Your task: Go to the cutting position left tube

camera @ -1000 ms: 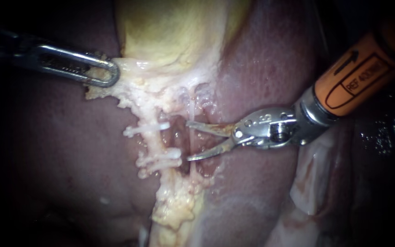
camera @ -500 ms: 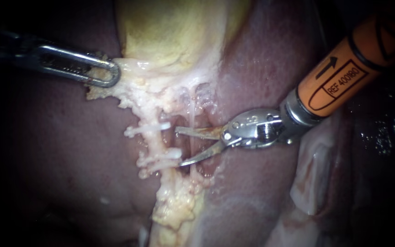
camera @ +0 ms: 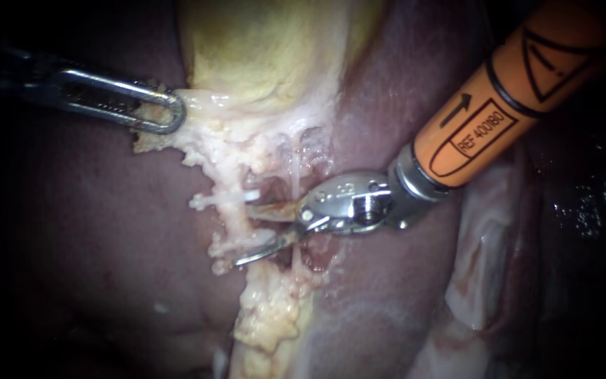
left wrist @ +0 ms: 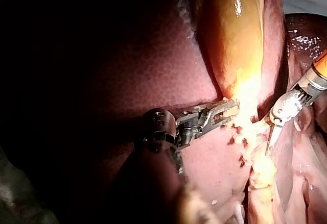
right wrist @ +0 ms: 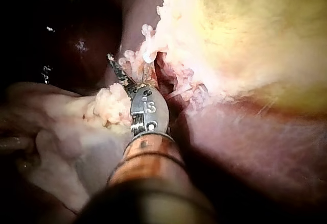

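— So, where does our left tube (camera: 236,221) lie?
— It runs down through the pale tissue (camera: 205,144) below the gallbladder (camera: 268,49), on the liver (camera: 92,231). An upper clip (camera: 215,201) and lower clips (camera: 229,247) sit across it.
— And our right instrument (camera: 245,235)?
— We have its blades apart, gripping nothing. The upper one lies just under the upper clip and the lower one lies across the lower clips, with the tube's bare stretch at their tips. We cannot tell whether they touch it.
— Our left instrument (camera: 159,116)?
— Its jaws are clamped on the pale tissue at the gallbladder's lower edge.
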Controlling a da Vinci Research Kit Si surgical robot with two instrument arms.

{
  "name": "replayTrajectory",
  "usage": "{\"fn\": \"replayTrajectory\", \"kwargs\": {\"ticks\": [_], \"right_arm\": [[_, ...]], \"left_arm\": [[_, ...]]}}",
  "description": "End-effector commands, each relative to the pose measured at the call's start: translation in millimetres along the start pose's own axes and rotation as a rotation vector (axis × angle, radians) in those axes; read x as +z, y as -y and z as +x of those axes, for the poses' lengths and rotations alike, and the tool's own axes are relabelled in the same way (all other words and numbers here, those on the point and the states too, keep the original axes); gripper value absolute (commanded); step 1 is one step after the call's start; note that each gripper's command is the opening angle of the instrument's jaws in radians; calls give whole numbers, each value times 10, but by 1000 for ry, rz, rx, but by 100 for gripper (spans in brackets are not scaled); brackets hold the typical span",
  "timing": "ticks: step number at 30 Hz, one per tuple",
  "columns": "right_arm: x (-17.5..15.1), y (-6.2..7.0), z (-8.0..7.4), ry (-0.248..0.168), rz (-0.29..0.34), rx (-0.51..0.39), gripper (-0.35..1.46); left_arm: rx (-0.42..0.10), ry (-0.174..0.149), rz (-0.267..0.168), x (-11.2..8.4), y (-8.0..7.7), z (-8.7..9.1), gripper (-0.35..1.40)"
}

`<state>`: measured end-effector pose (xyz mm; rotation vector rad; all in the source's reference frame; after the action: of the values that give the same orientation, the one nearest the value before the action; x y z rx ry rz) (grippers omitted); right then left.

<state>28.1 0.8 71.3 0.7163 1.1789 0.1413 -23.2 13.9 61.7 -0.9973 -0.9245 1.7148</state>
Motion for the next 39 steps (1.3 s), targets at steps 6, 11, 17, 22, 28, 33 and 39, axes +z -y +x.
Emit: {"fn": "replayTrajectory", "kwargs": {"ticks": [6, 11, 17, 22, 28, 33, 39], "right_arm": [[22, -7, 11, -39, -15, 38, 141], [31, -7, 16, -42, -16, 61, 141], [40, 0, 24, -51, -15, 131, 143], [44, 15, 35, -53, -5, 192, 143], [43, 31, 55, -55, 8, 224, 143], [36, 40, 75, -62, 16, 238, 143], [34, 42, 80, -69, 18, 239, 143]], "left_arm": [[-1, -1, 1, 1, -1, 0, -35], [-1, -1, 2, 2, -1, 1, -35], [-1, -1, 2, 2, -1, 1, -35], [-1, -1, 2, 2, -1, 1, -35], [-1, -1, 2, 2, -1, 0, -35], [-1, -1, 1, 1, 0, 0, -35], [-1, -1, 1, 2, 0, 0, -35]]}}
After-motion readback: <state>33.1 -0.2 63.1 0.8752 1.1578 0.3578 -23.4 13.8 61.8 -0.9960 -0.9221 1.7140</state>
